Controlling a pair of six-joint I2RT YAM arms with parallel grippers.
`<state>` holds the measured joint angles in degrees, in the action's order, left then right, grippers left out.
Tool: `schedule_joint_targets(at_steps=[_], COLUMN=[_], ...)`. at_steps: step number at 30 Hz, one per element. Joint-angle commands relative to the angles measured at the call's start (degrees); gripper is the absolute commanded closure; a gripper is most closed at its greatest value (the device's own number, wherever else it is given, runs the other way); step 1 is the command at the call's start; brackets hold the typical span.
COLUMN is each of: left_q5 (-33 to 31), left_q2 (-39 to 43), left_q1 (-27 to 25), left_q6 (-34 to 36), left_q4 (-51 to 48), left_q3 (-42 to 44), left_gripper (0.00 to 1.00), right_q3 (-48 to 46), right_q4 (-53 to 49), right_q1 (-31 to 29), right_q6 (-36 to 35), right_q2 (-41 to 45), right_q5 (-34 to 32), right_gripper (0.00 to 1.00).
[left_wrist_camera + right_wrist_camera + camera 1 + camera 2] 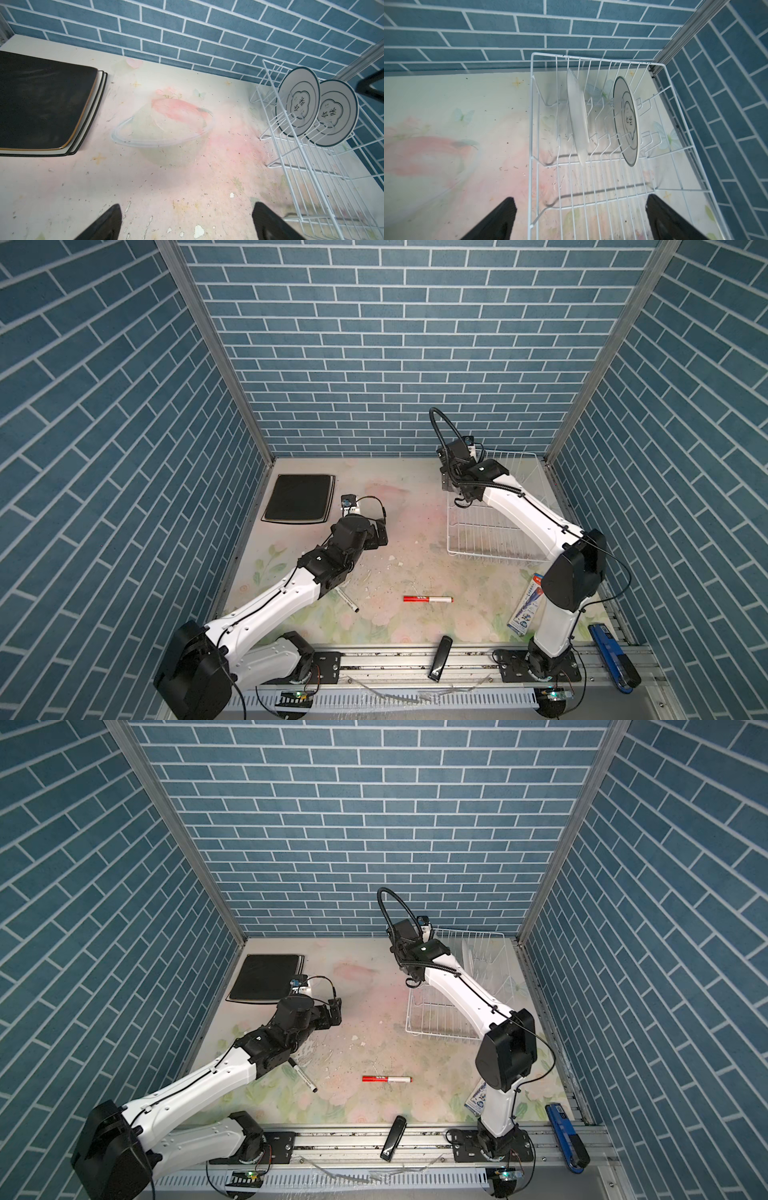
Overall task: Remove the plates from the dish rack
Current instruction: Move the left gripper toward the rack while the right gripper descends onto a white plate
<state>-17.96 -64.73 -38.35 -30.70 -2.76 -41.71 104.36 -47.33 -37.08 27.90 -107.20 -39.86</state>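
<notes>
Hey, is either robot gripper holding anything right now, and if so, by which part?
Nothing is held. The left gripper and right gripper are both open and empty; two round plates stand in the dish rack.

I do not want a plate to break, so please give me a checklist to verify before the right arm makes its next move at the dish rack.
1. Right gripper open and empty: ok.
2. Left gripper open, empty, apart from the dish rack: ok.
3. Dish rack emptied: not ok; two round plates stand upright between its prongs.
4. Round plates apart from each other: ok.
5. Stack of square plates lies flat, black one on top: ok.
6. Right gripper lined up with a plate's rim: cannot tell.
</notes>
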Motion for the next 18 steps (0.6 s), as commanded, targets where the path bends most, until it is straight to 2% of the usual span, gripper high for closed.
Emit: schedule_joint_targets(at_steps=[1, 9, 18], left_q5=[0.72, 2.45, 1.16], left_q2=[-2.03, -5.35, -4.44], left_q1=[-0.85, -1.57, -1.64], left_q6=[-0.92, -0.6, -1.69], left_q4=[5.57, 13.4, 15.96], left_q3=[1.44, 3.04, 5.16], left_gripper=[0.0, 0.0, 0.0], right_q3=[3.61, 11.2, 19.83], right_q4=[-2.73, -1.59, -2.27], right_q1=[-0.02, 2.64, 5.27], right_q6=[-6.54, -9.92, -12.34], right_q2=[-4.22, -12.38, -18.04], right_q5=[-6.3, -5.58, -4.6], right_gripper=[0.02, 0.07, 0.15])
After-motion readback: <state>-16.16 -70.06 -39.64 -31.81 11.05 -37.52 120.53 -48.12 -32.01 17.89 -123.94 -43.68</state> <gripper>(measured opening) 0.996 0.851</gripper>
